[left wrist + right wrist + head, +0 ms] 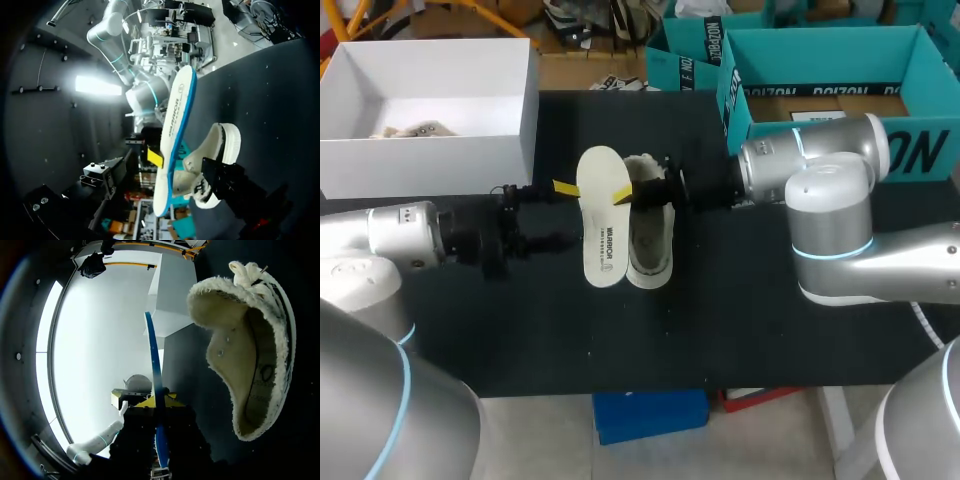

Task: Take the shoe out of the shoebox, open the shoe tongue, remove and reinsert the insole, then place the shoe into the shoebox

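Insole out of the shoe, held over the black tabletop (720,320)

The right claw (623,197), coming in from the right, is clamped on the white insole (601,225), a yellow tip pressed to its face. The insole is held flat, showing a blue rim in the wrist views. The cream, fleece-lined shoe (650,245) lies on the tabletop right beside it. The left claw (567,214) sits just short of the insole's other side with its fingers apart and nothing between them. Further back, at the far left corner, is the open white shoebox (430,160).
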{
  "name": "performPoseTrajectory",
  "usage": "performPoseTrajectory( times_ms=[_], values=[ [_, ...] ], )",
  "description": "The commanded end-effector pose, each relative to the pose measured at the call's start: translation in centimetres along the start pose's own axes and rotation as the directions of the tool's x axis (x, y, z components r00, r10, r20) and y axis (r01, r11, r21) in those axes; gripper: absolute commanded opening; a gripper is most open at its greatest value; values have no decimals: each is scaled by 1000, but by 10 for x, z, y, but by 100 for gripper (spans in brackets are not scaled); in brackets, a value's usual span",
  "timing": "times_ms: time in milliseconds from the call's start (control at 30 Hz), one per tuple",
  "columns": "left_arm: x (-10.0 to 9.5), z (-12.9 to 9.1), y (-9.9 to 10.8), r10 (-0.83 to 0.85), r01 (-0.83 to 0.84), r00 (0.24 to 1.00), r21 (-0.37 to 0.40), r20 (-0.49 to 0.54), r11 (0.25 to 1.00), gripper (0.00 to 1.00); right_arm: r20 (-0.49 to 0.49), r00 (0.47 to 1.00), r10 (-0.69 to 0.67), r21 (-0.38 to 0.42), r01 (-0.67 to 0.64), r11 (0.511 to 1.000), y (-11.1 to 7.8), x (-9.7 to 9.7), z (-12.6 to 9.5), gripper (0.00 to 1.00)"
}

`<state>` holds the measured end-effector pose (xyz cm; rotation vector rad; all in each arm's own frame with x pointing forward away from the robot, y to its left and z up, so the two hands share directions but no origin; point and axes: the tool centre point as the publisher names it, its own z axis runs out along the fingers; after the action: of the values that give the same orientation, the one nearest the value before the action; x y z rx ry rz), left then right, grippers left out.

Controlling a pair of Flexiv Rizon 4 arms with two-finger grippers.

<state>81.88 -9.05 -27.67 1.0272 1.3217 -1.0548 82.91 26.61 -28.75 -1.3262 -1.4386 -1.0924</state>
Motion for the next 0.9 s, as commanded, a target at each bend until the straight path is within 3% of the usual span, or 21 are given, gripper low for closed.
performPoseTrajectory(
  times_ms=[33,267,633,767,800,900],
  values=[
    [7,9,3,7,-7,1000,-21,21,1000,100,-1,1000,0,-3,0,1000,0,-1,1,0],
    [8,12,14,21,-19,999,-70,37,997,83,-1,1000,0,-3,0,1000,0,-1,1,0],
    [4,24,23,37,-32,998,-94,56,995,76,-1,1000,0,-3,0,1000,0,-1,1,0],
    [5,26,24,36,-30,997,-96,62,995,60,-1,1000,0,-3,0,1000,0,-1,1,0],
    [5,26,25,36,-29,997,-95,63,995,50,-1,1000,0,-3,0,1000,0,-1,1,0],
    [7,27,26,36,-30,997,-94,62,995,36,-1,1000,0,-3,0,1000,0,-1,1,0]
  ],
)
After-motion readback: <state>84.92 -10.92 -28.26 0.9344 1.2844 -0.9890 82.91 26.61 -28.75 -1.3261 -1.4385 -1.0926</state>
